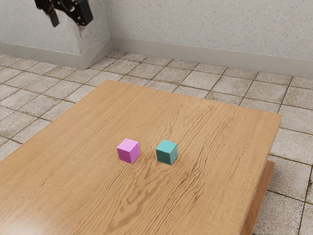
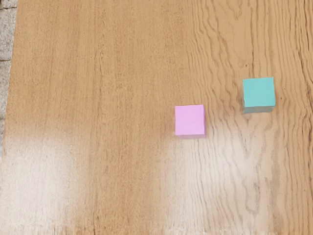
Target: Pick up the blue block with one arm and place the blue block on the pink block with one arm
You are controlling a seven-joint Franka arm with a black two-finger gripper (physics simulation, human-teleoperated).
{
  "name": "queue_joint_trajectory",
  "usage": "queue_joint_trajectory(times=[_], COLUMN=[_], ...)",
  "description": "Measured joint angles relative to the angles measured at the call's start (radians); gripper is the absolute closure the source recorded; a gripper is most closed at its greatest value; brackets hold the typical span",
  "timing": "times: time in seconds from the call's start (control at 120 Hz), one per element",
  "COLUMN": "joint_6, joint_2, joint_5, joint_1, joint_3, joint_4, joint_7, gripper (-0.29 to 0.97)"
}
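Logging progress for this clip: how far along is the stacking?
Nothing looks done: the teal block sits on the table, beside the pink block but apart from it. In hand: the tool hangs high at the exterior view's upper left, far from both blocks. Left: the whole grasp, lift and placing on pink.

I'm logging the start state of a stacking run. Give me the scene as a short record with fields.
surface: wooden table
blue block: teal-blue, resting on the table, untouched
pink block: resting on the table, nothing on top
relation: side by side with a gap, blue block toward the exterior view's right
gripper: raised high at the exterior view's upper left, away from both blocks
task status: pick not yet begun
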Motion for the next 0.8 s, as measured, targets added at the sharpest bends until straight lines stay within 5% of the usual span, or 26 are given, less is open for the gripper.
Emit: queue_joint_trajectory(times=[0.342,0.8], joint_6=[-0.116,0.226], joint_2=[0.003,0.026], joint_5=[-0.037,-0.108], joint_1=[0.027,0.024], joint_3=[0.0,-0.042], joint_4=[-0.009,-0.5], joint_7=[0.14,0.164], gripper=[0.0,0.0])
